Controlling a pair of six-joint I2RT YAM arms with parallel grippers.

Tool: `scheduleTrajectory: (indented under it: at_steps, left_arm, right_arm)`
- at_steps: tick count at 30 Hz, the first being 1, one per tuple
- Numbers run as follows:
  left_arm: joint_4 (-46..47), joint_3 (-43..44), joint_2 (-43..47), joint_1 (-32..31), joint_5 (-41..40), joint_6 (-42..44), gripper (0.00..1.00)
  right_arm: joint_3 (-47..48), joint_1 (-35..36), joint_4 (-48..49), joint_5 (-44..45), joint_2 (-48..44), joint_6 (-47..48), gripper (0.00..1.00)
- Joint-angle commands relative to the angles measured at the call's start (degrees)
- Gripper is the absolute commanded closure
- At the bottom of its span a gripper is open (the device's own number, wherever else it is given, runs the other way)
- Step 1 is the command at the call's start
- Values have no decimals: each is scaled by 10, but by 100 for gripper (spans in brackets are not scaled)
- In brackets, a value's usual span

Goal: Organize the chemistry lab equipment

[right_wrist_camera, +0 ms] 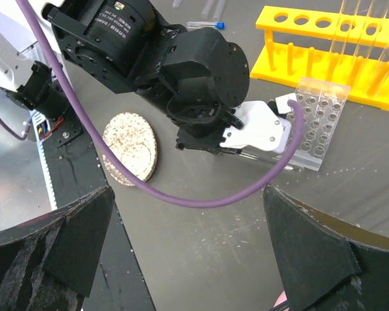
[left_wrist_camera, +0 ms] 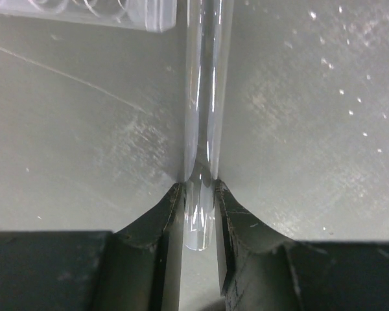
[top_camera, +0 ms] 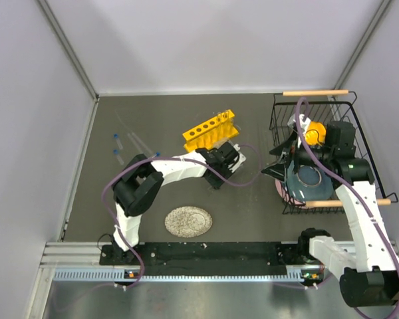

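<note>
1. Well behind the left gripper (left_wrist_camera: 200,197), out toward the left side of the table (top_camera: 253,206), two small blue-capped vials (top_camera: 117,146) lay flat and untouched.
2. Between that gripper's fingertips (left_wrist_camera: 172,207) sat the rounded end of a thin clear glass tube (left_wrist_camera: 206,97). Both pads were pressed against its sides in a pinch, and the rest of the tube ran straight ahead of the hand.
3. Ahead of the fingers and a little to their left, the small clear gridded rack (left_wrist_camera: 84,10) stood just beside the tube. Whether the two were touching could not be told.
4. Beyond the gridded rack, the yellow six-hole rack (top_camera: 210,129) was upright, with a few clear tubes (right_wrist_camera: 350,23) standing in its right-hand holes.
5. Handling, as a judgement: the tube looked light, stiff, smooth and brittle. A hold so near one end would let the long free part swing or slip, so only a gentle squeeze seemed wise. A grip nearer the middle would likely steady it for standing in a hole.
6. Near the arms' bases, a round speckled plate (top_camera: 188,221) lay apart from the work.
7. Farthest right, the right gripper (right_wrist_camera: 191,243) hung over the black wire basket (top_camera: 279,113) with its fingers spread wide and nothing between them.
</note>
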State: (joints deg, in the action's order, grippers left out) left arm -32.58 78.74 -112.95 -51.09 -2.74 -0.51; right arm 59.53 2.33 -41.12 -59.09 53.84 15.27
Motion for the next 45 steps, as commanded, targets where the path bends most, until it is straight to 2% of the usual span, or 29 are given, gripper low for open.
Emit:
scheduleTrajectory:
  at_steps: [1, 10, 21, 24, 28, 32, 38, 40, 45]
  left_arm:
    - [23, -38, 66, -3, 44, -26, 94]
    - [110, -122, 177, -3, 132, -112, 96]
    - [271, -227, 324, -2, 174, -261, 96]
    - [341, -251, 356, -2, 185, -309, 96]
    - [414, -271, 381, -2, 180, -364, 96]
    - [470, -274, 389, -4, 173, -416, 96]
    - [509, -271, 392, -13, 148, -454, 96]
    - [515, -268, 389, -16, 143, -462, 96]
    - [524, -264, 385, -30, 123, -474, 96]
  right_arm:
    - [-6, -6, 21, -16, -21, 0, 1]
    - [-15, -6, 20, -19, -35, 0, 1]
    - [-4, -6, 29, -59, -28, -30, 1]
    - [9, -4, 40, -76, -8, -65, 1]
    - [17, 4, 82, -67, 20, -168, 1]
    - [0, 37, 140, -9, 34, -262, 2]
    - [-57, 79, 288, 38, 47, -461, 9]
    - [-63, 81, 327, 29, 60, -507, 17]
    - [-56, 112, 337, 25, 89, -524, 34]
